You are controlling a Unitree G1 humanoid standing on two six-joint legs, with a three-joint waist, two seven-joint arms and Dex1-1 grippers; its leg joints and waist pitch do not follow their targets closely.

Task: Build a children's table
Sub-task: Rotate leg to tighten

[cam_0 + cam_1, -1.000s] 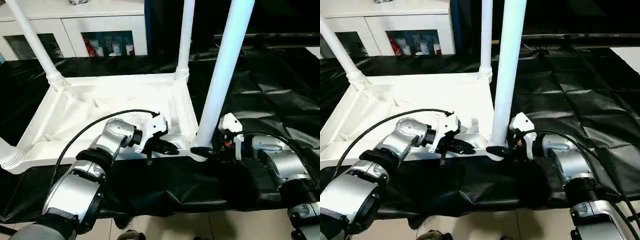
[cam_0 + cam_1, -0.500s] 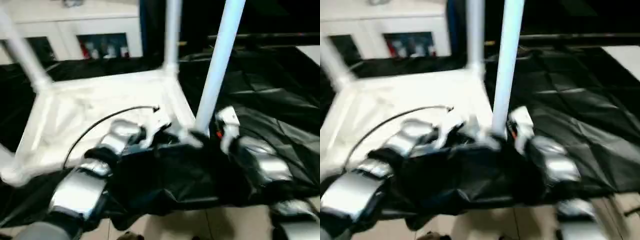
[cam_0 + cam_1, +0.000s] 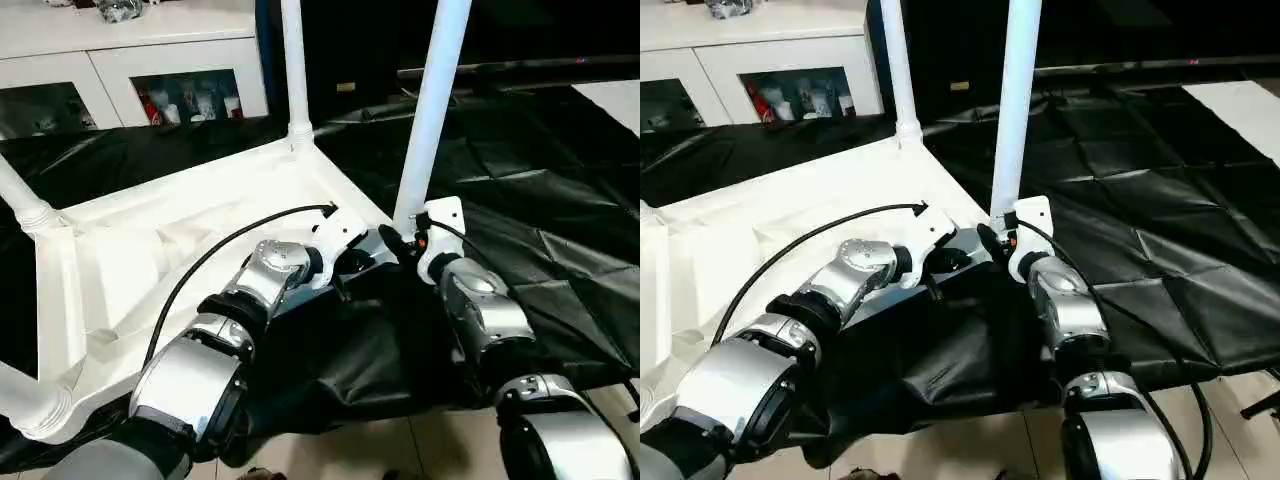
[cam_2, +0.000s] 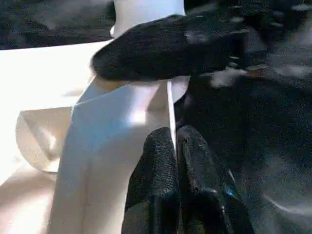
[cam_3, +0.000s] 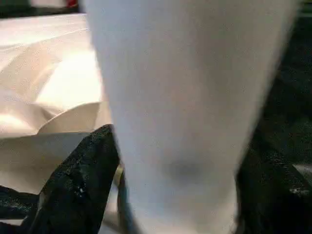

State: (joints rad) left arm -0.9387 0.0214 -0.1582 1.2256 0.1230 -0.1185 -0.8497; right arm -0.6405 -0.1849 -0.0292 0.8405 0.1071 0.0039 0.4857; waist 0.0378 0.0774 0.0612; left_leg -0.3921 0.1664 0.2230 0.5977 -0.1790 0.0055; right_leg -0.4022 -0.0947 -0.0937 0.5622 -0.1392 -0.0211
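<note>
A white plastic tabletop (image 3: 170, 250) lies upside down on a black-draped table (image 3: 560, 200), filling the left and centre of the head views, its smooth underside crossed by raised ribs and its corners formed as round ringed sockets. Four long, smooth white tube legs stand in those sockets: one rises at upper centre (image 3: 294, 70), one leans at the left edge (image 3: 22, 200), one shows only as a stub at lower left (image 3: 25, 400), and the nearest leg (image 3: 430, 110) climbs out of the top of the frame right of centre. The drape is glossy, wrinkled black sheeting. The left gripper (image 4: 174, 146) has its two rough black fingers pressed together on the thin edge of the tabletop beside the near corner socket. The right gripper (image 5: 175, 204) holds the base of the nearest leg, one textured black finger (image 5: 78, 180) on each side of the tube. Both silver forearms reach in from the bottom of the frame. At upper left stands a white cabinet (image 3: 150, 60) with glass doors; small coloured items (image 3: 195, 100) sit inside, too small to identify.
</note>
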